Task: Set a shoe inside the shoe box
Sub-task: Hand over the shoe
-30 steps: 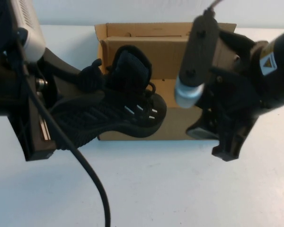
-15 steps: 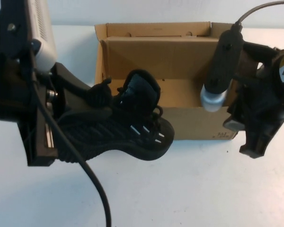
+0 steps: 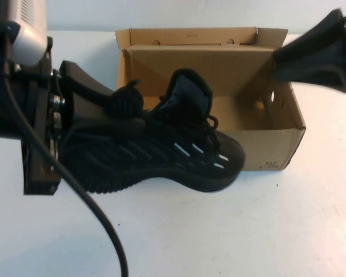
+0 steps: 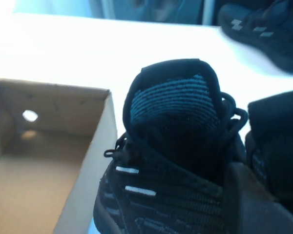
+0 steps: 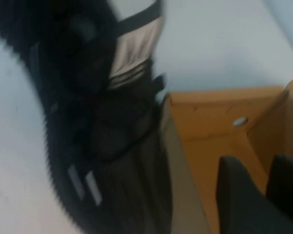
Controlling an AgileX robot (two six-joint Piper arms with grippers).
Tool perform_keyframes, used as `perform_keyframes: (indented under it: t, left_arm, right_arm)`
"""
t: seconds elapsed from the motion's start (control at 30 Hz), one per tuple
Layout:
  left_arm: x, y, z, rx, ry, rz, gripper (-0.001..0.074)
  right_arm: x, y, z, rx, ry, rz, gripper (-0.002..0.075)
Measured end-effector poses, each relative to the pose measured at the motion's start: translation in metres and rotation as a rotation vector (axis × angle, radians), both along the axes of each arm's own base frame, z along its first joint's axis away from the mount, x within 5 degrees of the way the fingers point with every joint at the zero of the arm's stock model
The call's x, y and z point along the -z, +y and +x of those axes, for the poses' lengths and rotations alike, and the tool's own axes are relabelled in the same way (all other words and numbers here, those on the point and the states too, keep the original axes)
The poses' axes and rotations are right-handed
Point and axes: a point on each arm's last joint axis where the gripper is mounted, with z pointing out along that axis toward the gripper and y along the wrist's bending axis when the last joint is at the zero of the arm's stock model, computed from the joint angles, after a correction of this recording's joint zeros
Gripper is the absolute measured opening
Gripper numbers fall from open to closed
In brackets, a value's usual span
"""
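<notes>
High view. The shoe [image 3: 161, 147] is held above the white bench [image 3: 248, 231], in front of the shoe box [image 3: 219, 69]. Its toe points toward 3 o'clock and overlaps the near wall of the box; its heel lies at 9 o'clock. The left tool [image 3: 112, 112] is closed on the heel end of the shoe, one finger lying along the collar. The box stands open at 12 o'clock on the bench, flaps raised, with small round holes showing in its right wall. The right tool [image 3: 311, 55] sits at 2 o'clock, above the right end of the box, apart from the shoe. From this view I cannot tell how its fingers stand.

Left wrist view. The padded collar and tongue of the shoe [image 4: 176, 126] fill the middle. White dashes mark its side. One dark finger of the left tool [image 4: 254, 200] presses the heel. The box wall [image 4: 88, 161] runs just beside the shoe, with a round hole in the far wall. A second dark shoe [image 4: 268, 29] lies on the bench at the far edge.

Right wrist view. Two dark fingers [image 5: 244, 204] of the right tool stand close together over the box interior [image 5: 210, 141], gripping nothing. The shoe [image 5: 97, 146], blurred, lies beside the box's outer wall.
</notes>
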Motion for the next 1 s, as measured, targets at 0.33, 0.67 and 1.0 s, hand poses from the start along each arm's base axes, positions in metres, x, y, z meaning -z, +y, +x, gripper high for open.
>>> perform_keyframes:
  t: [0.33, 0.67, 1.0]
  left_arm:
    - [-0.001, -0.003, -0.001, 0.055, 0.059, -0.047, 0.0064]
    - [0.016, -0.014, 0.027, 0.066, 0.185, -0.074, 0.0064]
    - [0.009, -0.015, 0.031, 0.06, 0.17, -0.081, 0.0064]
  right_arm:
    - [0.003, 0.0, 0.006, 0.127, 0.309, 0.217, 0.0132]
    - [0.013, 0.031, -0.01, 0.001, 0.294, 0.061, 0.0132]
    - [0.012, 0.037, -0.02, -0.031, 0.263, 0.011, 0.0202]
